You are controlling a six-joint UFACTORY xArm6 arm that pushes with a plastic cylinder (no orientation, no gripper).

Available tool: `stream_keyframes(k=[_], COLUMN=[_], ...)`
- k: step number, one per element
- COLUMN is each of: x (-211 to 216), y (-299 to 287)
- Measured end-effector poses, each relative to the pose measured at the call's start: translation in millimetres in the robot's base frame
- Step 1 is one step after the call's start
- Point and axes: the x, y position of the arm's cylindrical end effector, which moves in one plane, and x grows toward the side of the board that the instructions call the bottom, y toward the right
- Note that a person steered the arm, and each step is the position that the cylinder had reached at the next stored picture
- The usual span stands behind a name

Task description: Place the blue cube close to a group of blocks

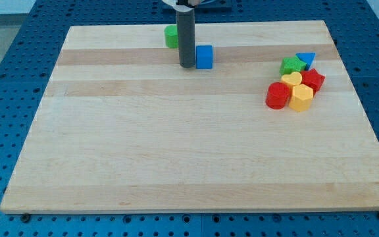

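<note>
Contact looks made: no pincer, my tip [187, 65] holds nothing at the blue cube's [204, 57] nine o'clock face, so I'd push steadily toward three o'clock, stopping short of the cluster by the red cylinder [277, 96].

Pale wooden board [176, 151], smooth and matt; blue cube [204, 56] glossy plastic.

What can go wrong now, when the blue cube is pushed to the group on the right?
My tip is right beside the blue cube, on its left. An off-centre push may let the cube slip off sideways. The way to the group is long, so drift may grow. Pushing too far could scatter the group. The green block behind the rod seems safe.
</note>
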Motion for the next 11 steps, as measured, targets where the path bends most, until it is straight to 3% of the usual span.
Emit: stream_keyframes(k=[2, 4, 5, 8, 10, 11], x=[-30.7, 34.7, 37.2, 6.0, 18.6, 8.3], y=[15.5, 68.9, 84.6, 101.7, 143.6, 126.9])
